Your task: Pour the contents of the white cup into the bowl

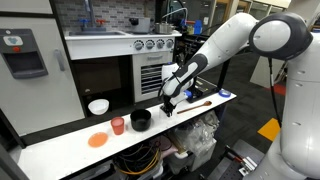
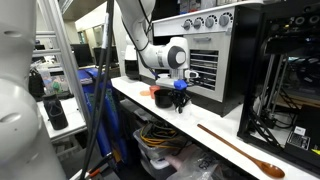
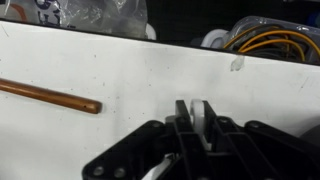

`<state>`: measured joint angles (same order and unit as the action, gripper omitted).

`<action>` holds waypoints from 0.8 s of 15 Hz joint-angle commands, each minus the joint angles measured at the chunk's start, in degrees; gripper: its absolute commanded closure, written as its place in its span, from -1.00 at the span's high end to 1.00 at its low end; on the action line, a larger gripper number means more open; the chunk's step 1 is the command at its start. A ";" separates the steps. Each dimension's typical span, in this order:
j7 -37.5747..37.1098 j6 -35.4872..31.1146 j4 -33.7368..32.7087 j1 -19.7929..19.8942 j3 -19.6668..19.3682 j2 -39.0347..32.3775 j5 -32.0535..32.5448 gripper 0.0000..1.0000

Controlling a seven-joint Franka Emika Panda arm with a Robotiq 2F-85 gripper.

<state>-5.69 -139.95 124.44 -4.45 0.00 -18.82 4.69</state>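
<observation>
One white cup (image 3: 198, 118), mostly hidden, pinched betw. near-closed jaws of gripper (image 3: 196, 108) over white bench (image 3: 130, 70); cup's axis & mouth direction: cannot tell.

White counter, black tooling, a few warm spots.

In an exterior view the counter (image 1: 60, 150) is plain white, and so is the arm (image 1: 240, 40); the gripper (image 1: 168, 104) is black. Left of centre sit a black bowl (image 1: 140, 120), a salmon-red cup (image 1: 118, 125), a flat orange disc (image 1: 97, 140) and a white shallow bowl (image 1: 98, 106). The wrist view shows the white cup (image 3: 200, 120) at lower centre, a reddish-brown wooden spoon (image 3: 50, 95) at left and yellow-orange cables (image 3: 270, 45) at upper right.
</observation>
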 commanded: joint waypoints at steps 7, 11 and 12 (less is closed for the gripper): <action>-2.15 1.16 1.23 -0.46 -1.42 2.47 4.67 -0.95; -2.39 5.22 1.36 -0.76 -1.72 5.85 8.01 -0.95; -2.03 6.65 1.22 -0.80 -1.49 6.65 8.94 -0.95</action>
<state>-7.27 -137.29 124.52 -4.50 -1.19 -16.17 10.86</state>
